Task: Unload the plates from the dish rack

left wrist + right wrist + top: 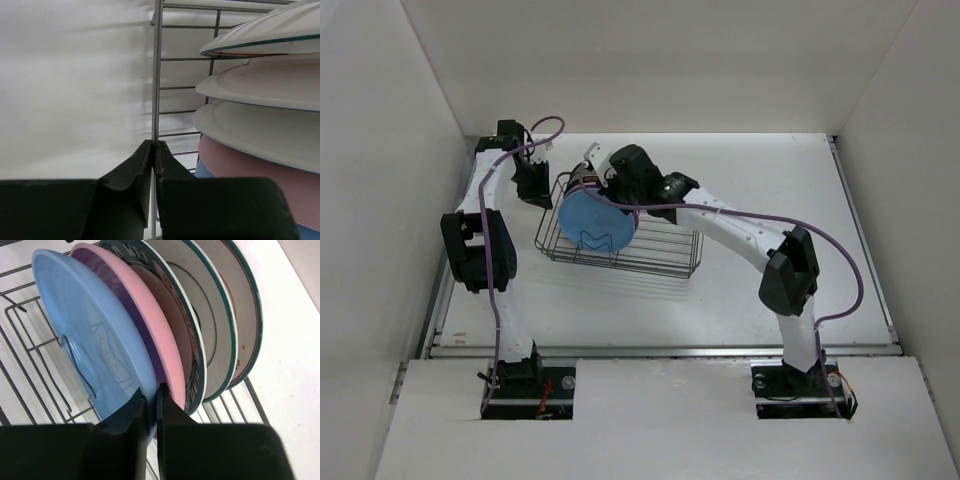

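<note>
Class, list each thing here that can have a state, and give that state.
Left tool: shut on a dish rack wire.
Right tool: shut on the light blue plate rim.
Pink plate: upright in the rack, ungripped.
Teal-rimmed plates: upright in the rack.

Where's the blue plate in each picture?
Top external: the blue plate stands at the dish rack's left end, mid-picture.
Left wrist: only a blue sliver, bottom right, under the pink plate.
Right wrist: big, on the left, first in the row.
Shared landmark: the rack's dark wires.
</note>
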You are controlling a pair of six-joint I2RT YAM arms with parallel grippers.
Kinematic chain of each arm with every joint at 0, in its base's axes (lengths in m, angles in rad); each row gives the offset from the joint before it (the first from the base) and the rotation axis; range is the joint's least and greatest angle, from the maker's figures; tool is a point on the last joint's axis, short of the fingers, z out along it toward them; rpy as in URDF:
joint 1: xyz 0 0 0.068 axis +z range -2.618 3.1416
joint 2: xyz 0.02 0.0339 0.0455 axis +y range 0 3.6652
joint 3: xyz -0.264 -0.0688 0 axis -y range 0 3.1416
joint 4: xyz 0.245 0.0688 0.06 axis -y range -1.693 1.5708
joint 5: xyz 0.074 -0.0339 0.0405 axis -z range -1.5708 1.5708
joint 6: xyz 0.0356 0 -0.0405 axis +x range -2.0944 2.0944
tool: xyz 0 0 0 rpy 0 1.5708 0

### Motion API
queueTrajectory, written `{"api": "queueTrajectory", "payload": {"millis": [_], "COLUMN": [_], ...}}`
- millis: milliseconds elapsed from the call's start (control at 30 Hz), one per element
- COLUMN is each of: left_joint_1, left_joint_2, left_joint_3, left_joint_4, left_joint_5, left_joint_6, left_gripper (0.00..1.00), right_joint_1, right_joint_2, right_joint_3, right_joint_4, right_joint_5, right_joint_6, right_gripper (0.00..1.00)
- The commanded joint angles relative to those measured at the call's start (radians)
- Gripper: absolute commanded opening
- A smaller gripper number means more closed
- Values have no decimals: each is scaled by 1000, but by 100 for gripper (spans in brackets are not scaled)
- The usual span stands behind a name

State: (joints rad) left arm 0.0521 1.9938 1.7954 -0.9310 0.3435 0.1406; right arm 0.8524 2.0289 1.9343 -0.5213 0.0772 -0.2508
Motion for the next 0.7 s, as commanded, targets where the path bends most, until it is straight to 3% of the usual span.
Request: {"api": "queueTrajectory", "payload": {"millis": [0, 167, 333, 500, 567, 667], "left_joint_1": [-14, -14, -14, 8, 22, 22], "left_joint_2": [-1, -32, -65, -127, -144, -168], "left_joint_3": [-25, -54, -96, -186, -198, -199], "left_joint_4": [-49, -26, -8, 26, 26, 26], "left_joint_5": [23, 23, -9, -31, -31, -11], "left_joint_6": [-15, -44, -84, -145, -154, -154], "left_gripper": [0, 0, 0, 0, 0, 0], "right_joint_1": [10, 10, -58, -250, -335, -510], "right_joint_2": [-81, -273, -455, -590, -627, -716], "right_joint_3": [43, 20, -84, -268, -343, -550], "right_joint_4": [68, 217, 323, 227, 155, 144], "right_joint_5": [54, 173, 255, 337, 337, 254], "right_joint_6": [107, 116, 255, 474, 644, 845], "right_gripper": [0, 0, 0, 0, 0, 0]}}
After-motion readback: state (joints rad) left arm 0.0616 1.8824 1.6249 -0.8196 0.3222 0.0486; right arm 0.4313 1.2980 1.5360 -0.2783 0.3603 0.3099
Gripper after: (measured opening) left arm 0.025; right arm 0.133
